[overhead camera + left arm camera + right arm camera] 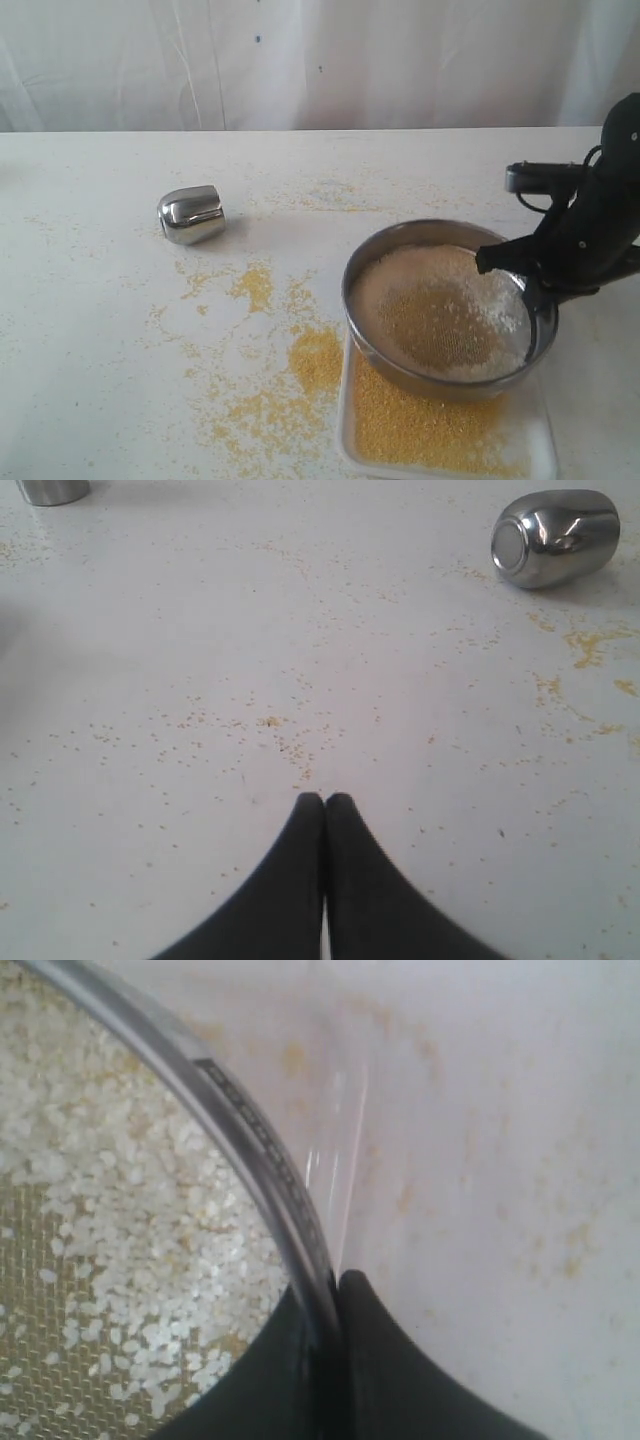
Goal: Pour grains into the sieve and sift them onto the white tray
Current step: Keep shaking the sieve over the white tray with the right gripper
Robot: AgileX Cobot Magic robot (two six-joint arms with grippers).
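The sieve (352, 300) hangs tilted just above the white tray (345, 425), at the right front of the table. My right gripper (528, 300) is shut on its right rim; in the right wrist view the steel rim (240, 1125) runs between the black fingers (400, 1360). Pale, coarse grains (400, 275) ring the mesh, and the same whitish grains (130, 1210) lie on it by the rim. Fine yellow grains (420, 425) cover the tray under the sieve. My left gripper (325, 798) is shut and empty over bare table. It does not show in the exterior view.
A small shiny steel cup (191, 214) lies on its side at the left middle of the table, beyond my left gripper (555, 538). Spilled yellow grains (315, 355) lie in patches left of the tray. Another steel object (52, 490) shows at the left wrist view's edge.
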